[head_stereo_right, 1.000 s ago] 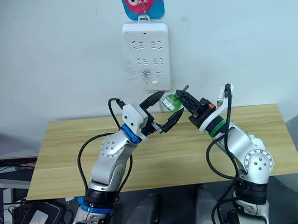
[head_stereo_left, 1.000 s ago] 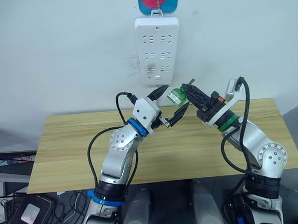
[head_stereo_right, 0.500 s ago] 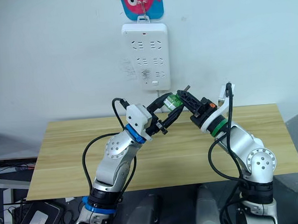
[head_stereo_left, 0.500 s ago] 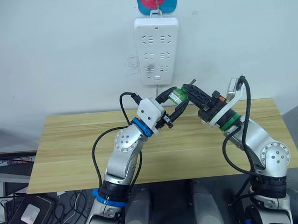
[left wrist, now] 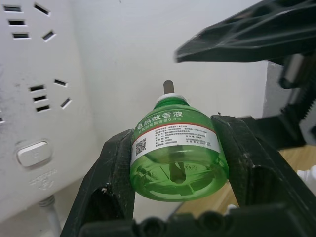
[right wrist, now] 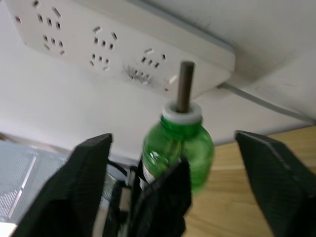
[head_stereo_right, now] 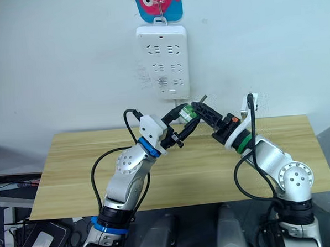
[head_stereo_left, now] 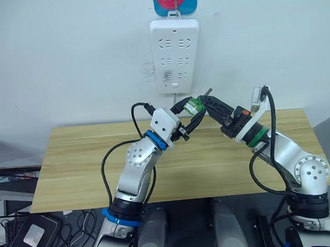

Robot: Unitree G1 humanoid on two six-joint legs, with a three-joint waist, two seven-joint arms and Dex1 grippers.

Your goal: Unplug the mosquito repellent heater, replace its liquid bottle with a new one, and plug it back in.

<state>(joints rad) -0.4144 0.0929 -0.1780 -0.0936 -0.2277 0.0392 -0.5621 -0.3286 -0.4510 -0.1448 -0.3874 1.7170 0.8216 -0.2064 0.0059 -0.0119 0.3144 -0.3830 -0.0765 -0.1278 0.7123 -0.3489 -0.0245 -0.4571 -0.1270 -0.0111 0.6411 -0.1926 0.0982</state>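
A green liquid bottle with a white label and a dark wick is clamped by its body between my left gripper's two black fingers, held in the air just below the wall socket strip. My right gripper stands open right beside it. Its fingers spread wide on either side of the bottle without touching it, seen from the head as the right gripper reaching in from the right. The mosquito repellent heater is out of view.
A long white socket strip hangs on the wall under a blue hook plate with a pink fish, its cable running down behind the grippers. A light wooden table spans the scene below both arms.
My left gripper closed onto the green bottle and now holds it. My right gripper, which was gripping the bottle, has opened wide and let go.
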